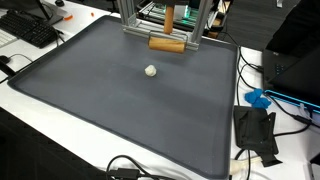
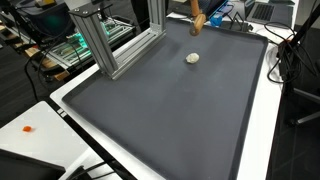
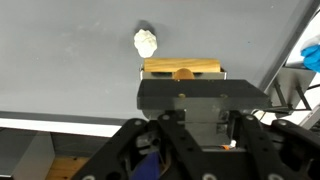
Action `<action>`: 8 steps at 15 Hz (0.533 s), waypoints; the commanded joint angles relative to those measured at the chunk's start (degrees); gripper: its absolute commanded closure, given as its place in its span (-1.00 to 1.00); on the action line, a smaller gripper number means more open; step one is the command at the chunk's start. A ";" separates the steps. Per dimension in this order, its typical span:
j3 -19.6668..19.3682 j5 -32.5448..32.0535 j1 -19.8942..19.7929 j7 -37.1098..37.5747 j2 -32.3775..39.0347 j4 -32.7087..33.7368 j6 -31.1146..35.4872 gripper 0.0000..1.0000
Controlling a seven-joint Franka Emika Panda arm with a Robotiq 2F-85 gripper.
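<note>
Currently: wooden roller is held head-down in the air near the far edge of the mat. My jaws point straight down, closed on its handle. Handle vertical; head's long axis runs parallel to that edge. Aluminium frame just beside; white ball near, apart.

lump on mat | roller behind lump, in the air near mat's far edge, beside frame

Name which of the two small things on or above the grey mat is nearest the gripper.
The wooden roller: it sits right at the gripper, seemingly held, while the white lump lies apart on the mat.
</note>
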 commanded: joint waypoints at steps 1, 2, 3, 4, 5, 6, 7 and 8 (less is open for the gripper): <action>-1.04 -2.15 -0.77 -0.90 5.60 3.27 0.45 0.57; -1.28 -2.70 -0.99 -1.01 6.68 3.85 0.05 0.57; -1.60 -2.85 -1.13 -1.42 7.80 4.32 0.55 0.57; -1.88 -2.75 -1.23 -1.93 8.79 4.75 0.51 0.57; -2.07 -3.11 -1.41 -2.16 9.75 5.11 0.89 0.57; -2.28 -3.06 -1.47 -2.59 10.62 5.37 1.32 0.57; -2.43 -3.51 -1.62 -2.72 11.39 5.57 1.75 0.57; -2.60 -3.37 -1.63 -3.28 12.14 5.82 2.23 0.57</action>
